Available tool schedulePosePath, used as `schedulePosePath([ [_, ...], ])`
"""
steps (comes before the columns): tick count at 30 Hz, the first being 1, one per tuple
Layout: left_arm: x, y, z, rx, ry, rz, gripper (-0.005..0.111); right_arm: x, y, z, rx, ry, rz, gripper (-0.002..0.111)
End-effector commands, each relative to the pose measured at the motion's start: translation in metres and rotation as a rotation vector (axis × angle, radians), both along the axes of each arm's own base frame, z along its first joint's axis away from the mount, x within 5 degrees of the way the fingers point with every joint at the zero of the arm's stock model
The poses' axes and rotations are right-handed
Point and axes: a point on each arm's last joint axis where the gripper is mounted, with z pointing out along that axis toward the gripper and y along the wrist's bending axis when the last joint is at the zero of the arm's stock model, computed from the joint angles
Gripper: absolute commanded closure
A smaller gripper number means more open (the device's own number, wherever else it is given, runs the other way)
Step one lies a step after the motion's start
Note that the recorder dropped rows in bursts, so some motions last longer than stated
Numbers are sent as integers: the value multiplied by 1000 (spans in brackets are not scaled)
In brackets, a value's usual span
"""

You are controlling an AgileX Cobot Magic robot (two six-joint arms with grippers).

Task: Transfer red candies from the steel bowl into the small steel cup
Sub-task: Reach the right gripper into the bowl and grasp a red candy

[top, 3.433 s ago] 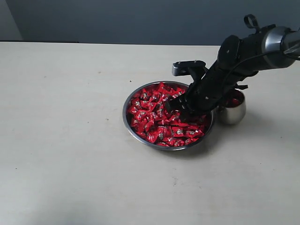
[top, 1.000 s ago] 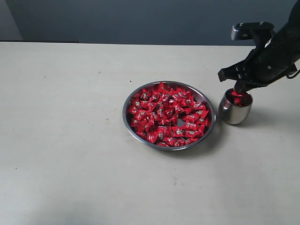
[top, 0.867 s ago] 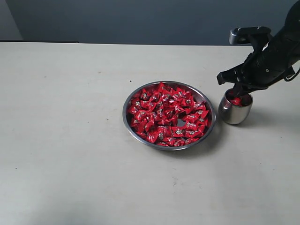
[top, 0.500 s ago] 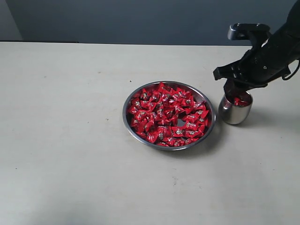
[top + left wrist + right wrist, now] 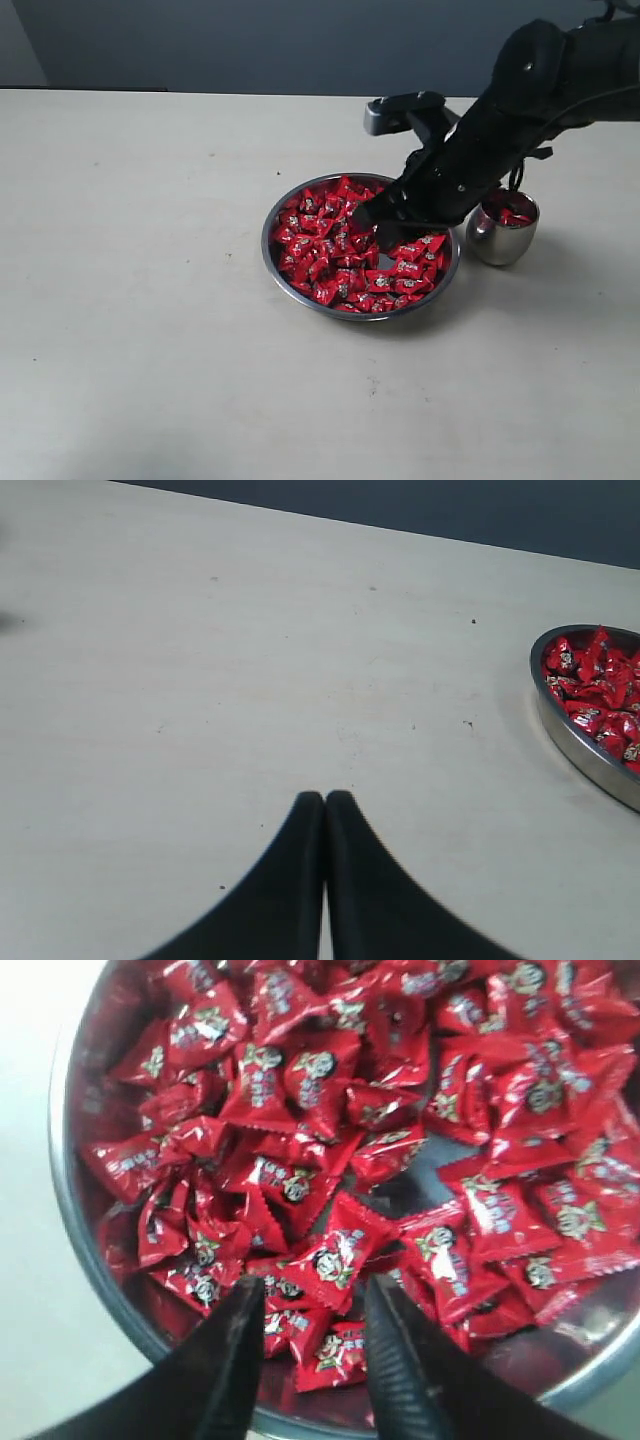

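1. My right jaws are partly open and hold nothing; they hang low over the red candies (image 5: pixel 335 245) that fill the bowl (image 5: pixel 266 245).
2. The cup (image 5: pixel 497 240) stands just beside the bowl on the surface (image 5: pixel 150 320), with some candies already inside.
3. My left jaws are pressed together, empty, over bare surface, apart from the bowl.

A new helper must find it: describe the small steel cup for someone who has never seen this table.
On the pale table sits a wide steel bowl of red candies. Right of it in the exterior view stands the small steel cup: narrow, rounded, handleless, with a few candies inside.
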Motion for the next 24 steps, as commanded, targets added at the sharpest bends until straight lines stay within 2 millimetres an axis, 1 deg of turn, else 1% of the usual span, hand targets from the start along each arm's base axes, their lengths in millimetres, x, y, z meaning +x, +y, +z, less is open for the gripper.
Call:
schedulePosePath([
  [1,0,0,0,-1,-5,4,106,-2,9,-22,-36,37,39,62],
  [12,0,0,0,1,-3,3,106,1,14,-68,-57,150,-10,64],
  [14,0,0,0,1,-3,3,106,2,14,-71,-61,149,-14,79],
  [15,0,0,0,1,-3,3,106,3,14,-70,-59,143,-16,99],
  [16,0,0,0,1,-3,3,106,3,14,-70,-57,140,-23,108],
  [19,0,0,0,1,-3,3,106,4,12,-63,-55,128,-29,108],
  [21,0,0,0,1,-3,3,106,3,10,-48,-51,89,-8,108],
  [22,0,0,0,1,-3,3,106,3,8,-36,-54,47,12,108],
  [23,0,0,0,1,-3,3,106,3,6,-28,-64,20,14,108],
  [24,0,0,0,1,-3,3,106,2,2,-15,-78,-27,8,108],
])
